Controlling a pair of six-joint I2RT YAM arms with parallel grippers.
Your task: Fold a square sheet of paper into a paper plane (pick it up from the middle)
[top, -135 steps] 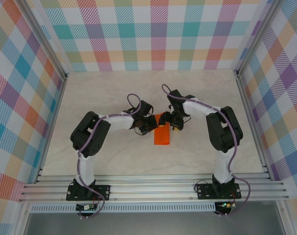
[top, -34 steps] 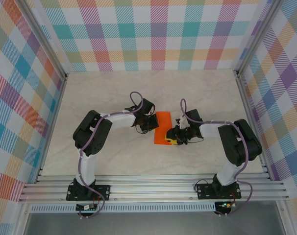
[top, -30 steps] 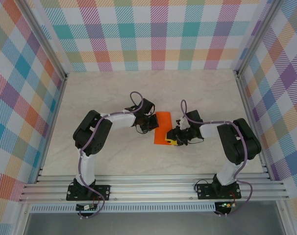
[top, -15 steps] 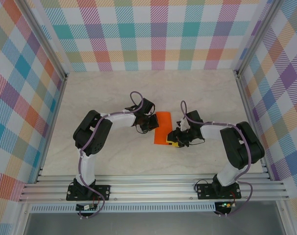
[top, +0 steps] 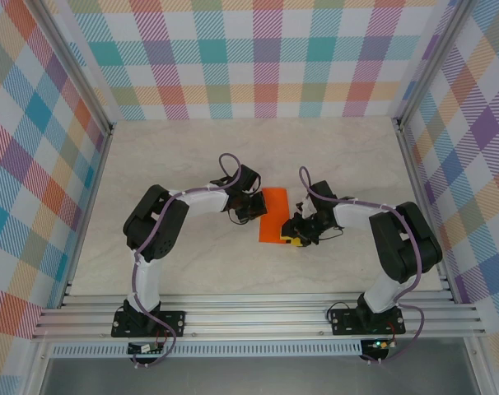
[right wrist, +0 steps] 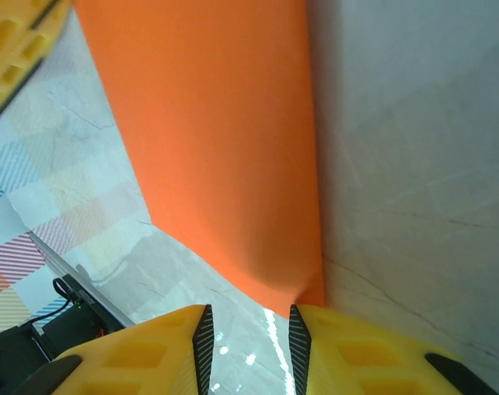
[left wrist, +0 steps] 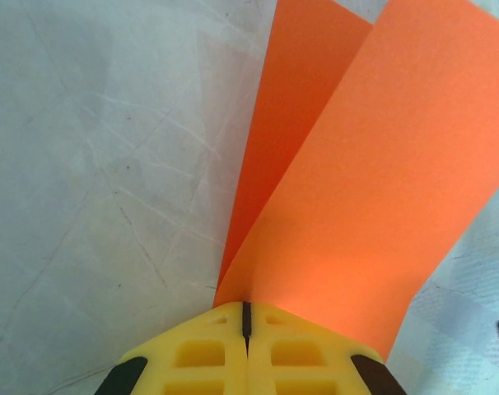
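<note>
Yellow left gripper: jaws pressed together, pinching the edge of the square sheet of paper at the spot where its two layers meet.
Yellow right gripper: jaws part way apart, with bare table showing in the gap and nothing between them. The paper's near corner touches one fingertip or lies just beside it; I cannot tell which.
Orange paper, place: folded over into a narrow oblong, it lies on the table between the two grippers, mid-table in the overhead view. The upper layer fans up off the lower one.
Risk, spring-back: the layers gape, so the fold may reopen, or crease askew if it is pressed before the edges line up.
Risk, slide: a push from the right gripper could skate or buckle such thin paper instead of creasing it.
Risk, tear: pulling against the left pinch could rip the edge.
Writing: none readable. The paper is plain, the fingers are unmarked, and the walls carry only a checked pattern.
</note>
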